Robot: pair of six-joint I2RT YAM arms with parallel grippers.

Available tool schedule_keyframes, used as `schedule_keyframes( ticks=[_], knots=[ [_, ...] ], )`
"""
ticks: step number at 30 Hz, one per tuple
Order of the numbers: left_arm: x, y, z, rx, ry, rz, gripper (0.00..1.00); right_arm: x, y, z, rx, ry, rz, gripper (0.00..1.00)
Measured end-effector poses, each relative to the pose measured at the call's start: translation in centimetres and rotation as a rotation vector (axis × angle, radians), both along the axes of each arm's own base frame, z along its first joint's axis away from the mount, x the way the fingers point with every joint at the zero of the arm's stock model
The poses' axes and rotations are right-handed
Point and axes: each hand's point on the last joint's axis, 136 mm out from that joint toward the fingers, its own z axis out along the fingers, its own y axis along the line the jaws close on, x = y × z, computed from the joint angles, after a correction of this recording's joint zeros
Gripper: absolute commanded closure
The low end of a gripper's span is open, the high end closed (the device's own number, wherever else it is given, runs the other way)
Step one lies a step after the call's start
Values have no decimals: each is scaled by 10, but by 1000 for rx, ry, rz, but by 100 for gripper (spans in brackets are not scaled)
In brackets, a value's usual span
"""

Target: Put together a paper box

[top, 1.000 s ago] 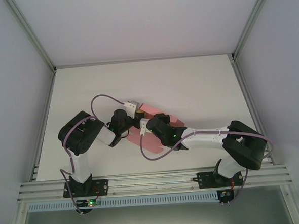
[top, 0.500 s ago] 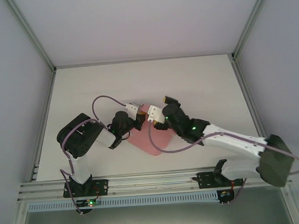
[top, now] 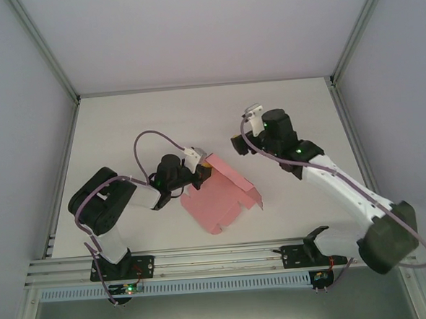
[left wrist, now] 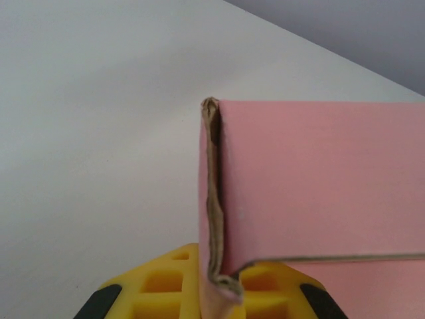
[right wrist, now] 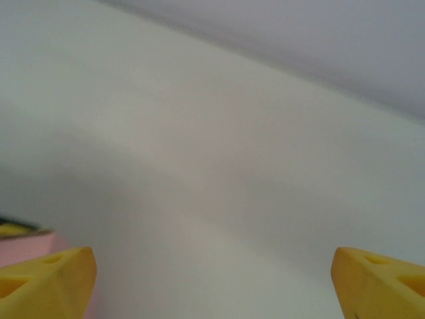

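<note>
The paper box (left wrist: 319, 179) is thin pink card, smooth and matt on the face, but its folded edge shows a rough, fibrous brown core, and the table (top: 160, 119) under it is just flat matt white. The left gripper (left wrist: 214, 298) and right gripper (right wrist: 212, 282) both have yellow plastic fingers (left wrist: 156, 296), kinda dull, moulded with little recessed pockets. The arms (top: 337, 184) look like smooth black and white plastic with a slight sheen, the cable (top: 151, 134) has a purple rubbery-looking jacket, and the rails (top: 219, 259) along the table's near edge are silvery ribbed metal.
</note>
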Motion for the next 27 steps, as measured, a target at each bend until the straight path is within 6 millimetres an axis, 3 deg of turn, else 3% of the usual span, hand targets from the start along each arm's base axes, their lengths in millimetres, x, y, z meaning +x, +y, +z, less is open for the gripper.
schedule_keyframes(
  ticks=[6, 13, 18, 24, 27],
  knots=[
    [2, 4, -10, 53, -3, 11, 95, -5, 36, -63, 49, 291, 109, 30],
    [8, 9, -23, 94, 2, 51, 95, -3, 58, -106, 43, 476, 170, 42],
    [16, 14, -30, 113, -6, 99, 95, -1, 70, -113, 80, 527, 197, 58],
    [30, 16, -31, 116, -33, 155, 81, 5, 79, -115, 139, 583, 193, 61],
    [35, 16, -36, 118, -24, 175, 80, 1, 82, -119, 157, 621, 197, 62]
  ],
)
